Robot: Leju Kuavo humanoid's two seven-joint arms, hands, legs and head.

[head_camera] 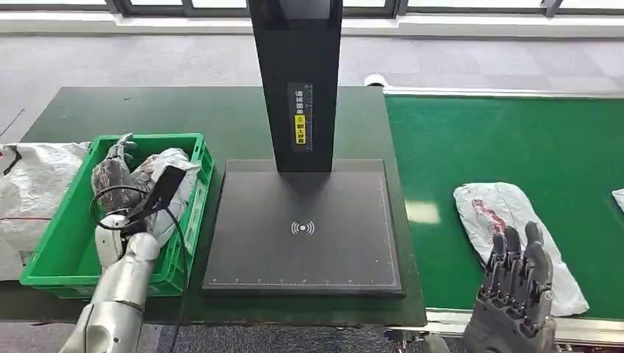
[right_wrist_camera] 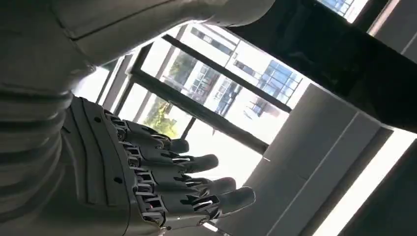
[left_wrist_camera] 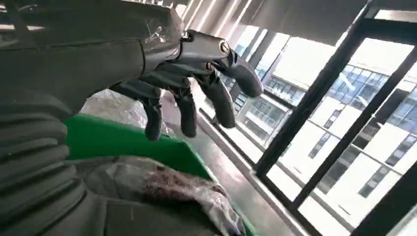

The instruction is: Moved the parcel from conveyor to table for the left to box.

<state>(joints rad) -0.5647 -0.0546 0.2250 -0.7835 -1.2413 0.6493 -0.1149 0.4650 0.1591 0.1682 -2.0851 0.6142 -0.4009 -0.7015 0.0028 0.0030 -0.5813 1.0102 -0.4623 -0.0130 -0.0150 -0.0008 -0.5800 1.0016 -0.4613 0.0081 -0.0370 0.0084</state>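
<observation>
Grey floor and a window wall far behind; dark green table (head_camera: 221, 110) on the left, bright green conveyor belt (head_camera: 515, 140) on the right. Black scanner platform (head_camera: 305, 228) lies mid-table, its black upright post (head_camera: 296, 73) at the far edge. Green plastic crate (head_camera: 62, 254) sits on the table's left end, with a crumpled white bag (head_camera: 29, 191) just left of it. 1 grey-white parcel (head_camera: 158, 180) lies inside the crate. 1 white parcel with red print (head_camera: 500, 220) lies flat on the belt, near right. Left hand (left_wrist_camera: 196, 81) is over the crate above the parcel in it, fingers apart and loosely bent, gripping nothing. Right hand (head_camera: 519, 294) is raised at the belt's near edge, just beside the belt parcel, fingers straight and spread, holding nothing.
</observation>
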